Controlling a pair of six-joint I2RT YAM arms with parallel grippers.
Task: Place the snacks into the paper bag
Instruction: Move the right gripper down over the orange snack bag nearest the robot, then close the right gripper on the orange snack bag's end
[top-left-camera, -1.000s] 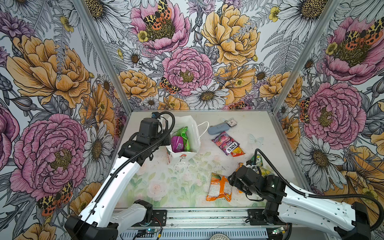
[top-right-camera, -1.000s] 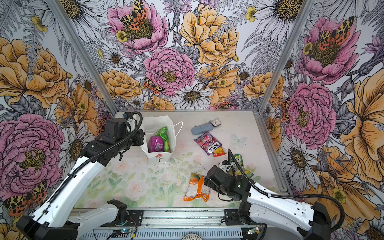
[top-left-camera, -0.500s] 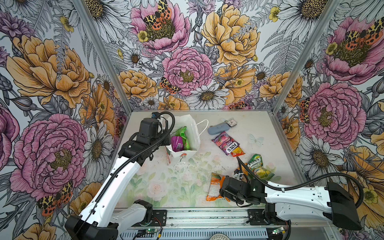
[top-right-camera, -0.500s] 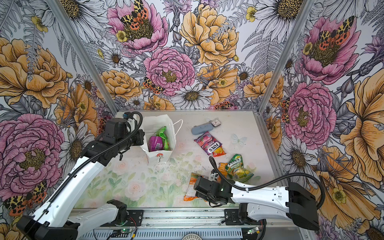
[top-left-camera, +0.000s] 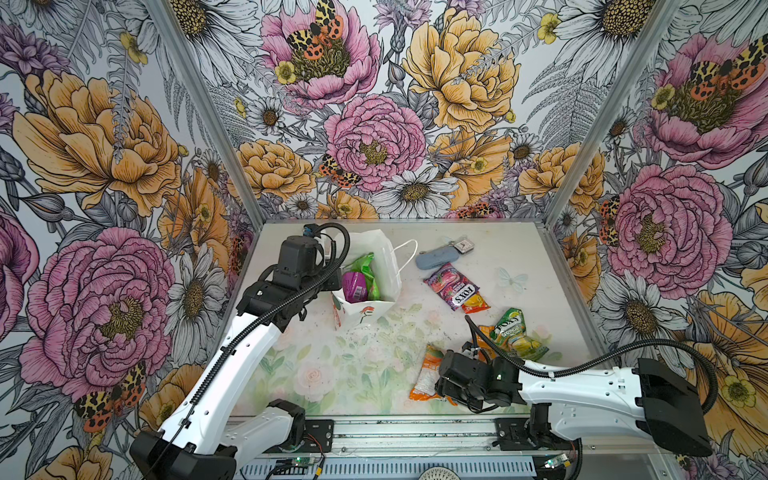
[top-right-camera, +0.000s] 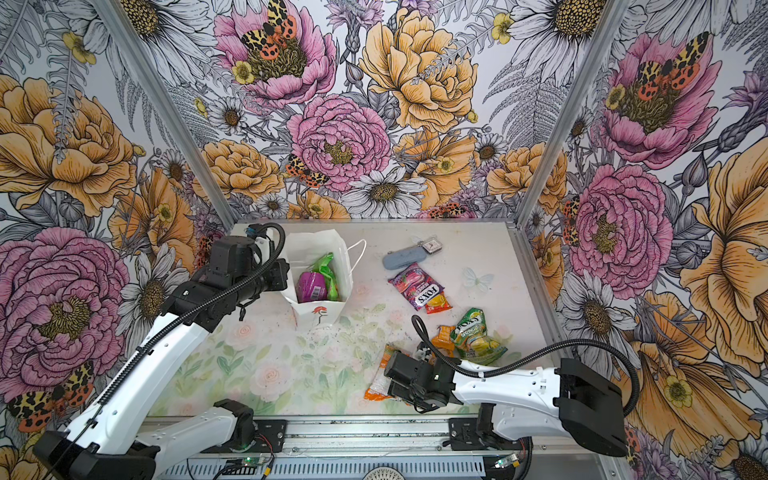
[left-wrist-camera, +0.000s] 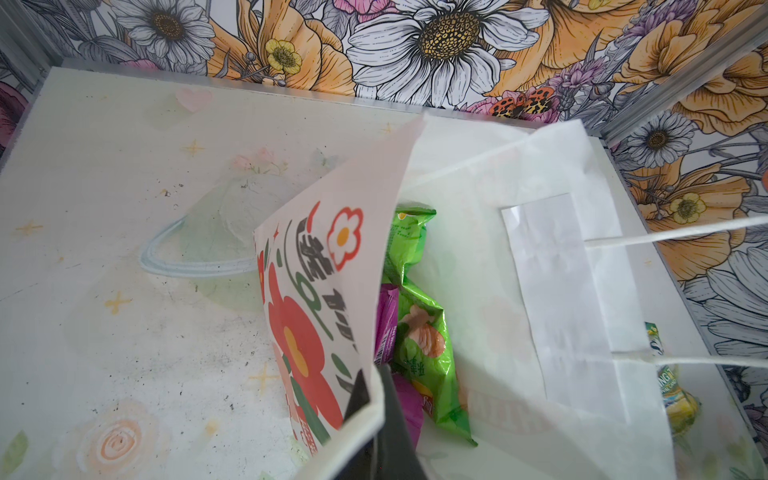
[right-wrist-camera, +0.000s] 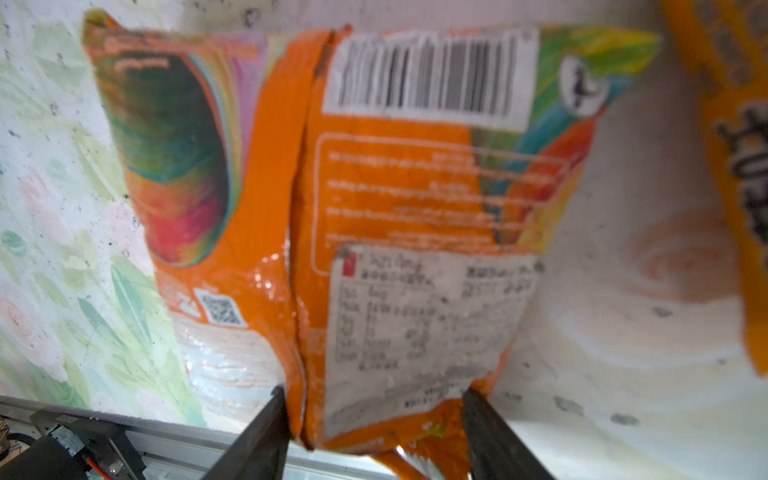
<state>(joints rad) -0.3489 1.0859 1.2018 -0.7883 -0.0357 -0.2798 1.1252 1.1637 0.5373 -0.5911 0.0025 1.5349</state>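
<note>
grey case (top-left-camera: 434, 259), square tag (top-left-camera: 464, 246), near FOXS packet (top-left-camera: 452, 286)

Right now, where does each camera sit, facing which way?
Both top views: high over the arms' bases, looking down on the table; left arm and right arm show.
Left wrist: above the paper bag, looking inside; left claw pinches its rim.
Right wrist: low over the orange packet; right claw straddles it.
Shared: both top views show bag and packet.

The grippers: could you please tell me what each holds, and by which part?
The left gripper is shut on the top rim of the paper bag. The right gripper straddles the orange packet at one end; whether it clamps cannot be told.
</note>
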